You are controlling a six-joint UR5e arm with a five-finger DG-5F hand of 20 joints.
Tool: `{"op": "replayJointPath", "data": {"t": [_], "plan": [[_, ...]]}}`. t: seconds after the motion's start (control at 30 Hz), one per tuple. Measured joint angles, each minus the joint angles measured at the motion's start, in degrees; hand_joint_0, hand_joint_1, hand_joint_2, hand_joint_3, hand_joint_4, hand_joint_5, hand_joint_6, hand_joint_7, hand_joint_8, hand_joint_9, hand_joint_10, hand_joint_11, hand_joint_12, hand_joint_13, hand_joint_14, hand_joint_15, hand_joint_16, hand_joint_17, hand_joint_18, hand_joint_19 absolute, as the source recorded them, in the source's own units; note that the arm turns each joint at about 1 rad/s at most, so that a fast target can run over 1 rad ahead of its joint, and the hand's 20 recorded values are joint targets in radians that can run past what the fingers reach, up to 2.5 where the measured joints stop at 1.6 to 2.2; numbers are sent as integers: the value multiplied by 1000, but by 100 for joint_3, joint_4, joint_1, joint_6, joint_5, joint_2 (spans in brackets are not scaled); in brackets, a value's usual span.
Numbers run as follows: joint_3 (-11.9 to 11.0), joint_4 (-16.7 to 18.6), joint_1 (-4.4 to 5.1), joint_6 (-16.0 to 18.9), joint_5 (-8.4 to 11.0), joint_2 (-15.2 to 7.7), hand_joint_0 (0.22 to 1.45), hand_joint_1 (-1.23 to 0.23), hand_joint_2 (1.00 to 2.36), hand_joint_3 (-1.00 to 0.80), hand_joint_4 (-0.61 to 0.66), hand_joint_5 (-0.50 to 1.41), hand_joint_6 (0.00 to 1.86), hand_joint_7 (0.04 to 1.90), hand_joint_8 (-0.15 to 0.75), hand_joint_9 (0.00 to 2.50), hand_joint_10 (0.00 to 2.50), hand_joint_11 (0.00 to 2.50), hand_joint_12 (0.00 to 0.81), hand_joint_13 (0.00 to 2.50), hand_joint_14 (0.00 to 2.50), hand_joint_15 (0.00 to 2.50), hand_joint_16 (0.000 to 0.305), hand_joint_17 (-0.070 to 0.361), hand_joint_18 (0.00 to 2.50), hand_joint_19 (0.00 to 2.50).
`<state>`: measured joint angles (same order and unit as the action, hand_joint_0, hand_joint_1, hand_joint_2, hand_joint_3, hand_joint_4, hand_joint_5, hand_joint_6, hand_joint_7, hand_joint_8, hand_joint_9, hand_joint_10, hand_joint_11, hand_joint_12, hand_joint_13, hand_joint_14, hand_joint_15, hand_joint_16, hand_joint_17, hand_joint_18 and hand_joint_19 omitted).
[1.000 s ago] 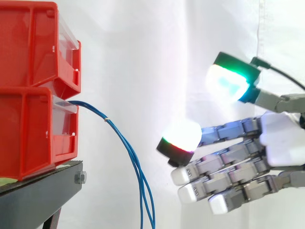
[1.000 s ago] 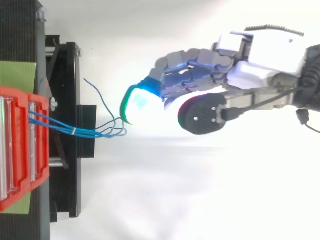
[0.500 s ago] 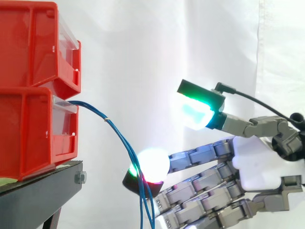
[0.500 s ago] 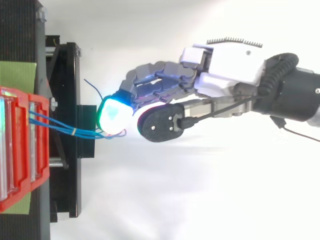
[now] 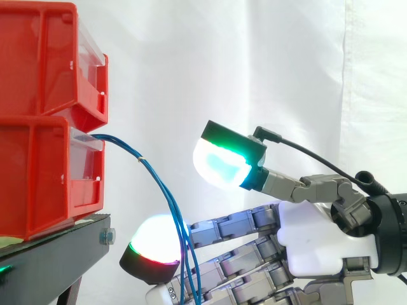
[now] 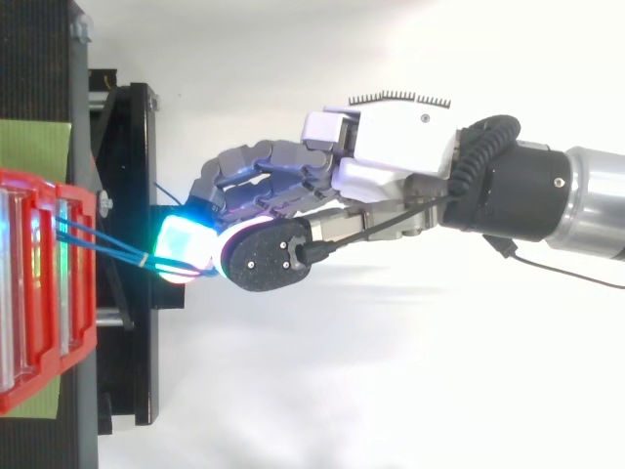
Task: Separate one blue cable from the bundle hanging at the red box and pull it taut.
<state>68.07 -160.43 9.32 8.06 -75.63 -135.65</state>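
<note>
Quick update: a second ago my hand [image 5: 311, 235] was hanging well back from the blue cables [image 5: 141, 159]; now it's pushed right in. The fingers [image 5: 229, 225] are stretched out pretty much straight, with the thumb pad [image 5: 219, 165] lifted well above them, so wide open and gripping nothing yet. The cables still droop slack from the lower red box [image 5: 44, 178]. I'd say the next job is getting just one strand between thumb and finger.

From the side, the strands hang right across my fingers, just beside the white-lit pad [image 5: 156, 244]. From above, that pad sits at the black stand's [image 6: 127, 195] edge where the strands fan out, which the side hides.
</note>
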Motion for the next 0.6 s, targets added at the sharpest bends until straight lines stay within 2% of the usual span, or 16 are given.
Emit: {"op": "replayJointPath", "data": {"t": [0.6], "plan": [[-100, 168, 54, -115, -119, -5, 577, -566, 1000, -500, 305, -201, 503, 898, 300, 647, 14, 504, 358, 665, 16, 428, 47, 105, 591, 600]]}}
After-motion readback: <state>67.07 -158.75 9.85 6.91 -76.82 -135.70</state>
